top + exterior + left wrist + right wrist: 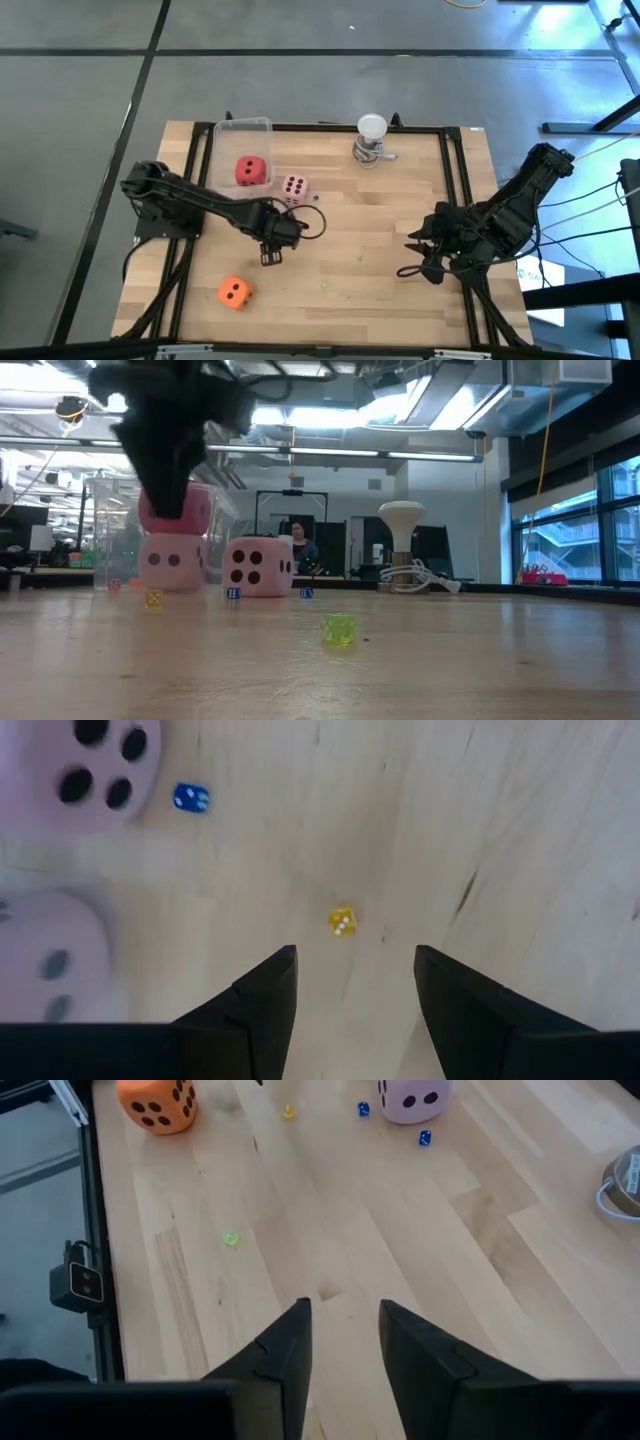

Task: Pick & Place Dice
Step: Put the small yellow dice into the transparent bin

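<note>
My left gripper [355,955] points down, open, over the wood near the table's middle [270,255]. A tiny yellow die [341,921] lies just beyond its fingertips, untouched. One pale pink die rests on the table beside it. The red die [252,170] sits on another pink one in a clear box [243,125]. The orange die [234,292] lies near the front left. My right gripper [345,1305] hovers open at the table's right [415,255], nothing between its fingers.
A white round-topped object on a metal base [371,140] stands at the far edge. Tiny blue dice [424,1137] [363,1108] and a green one [230,1238] are scattered on the wood. A black frame [455,180] borders the table.
</note>
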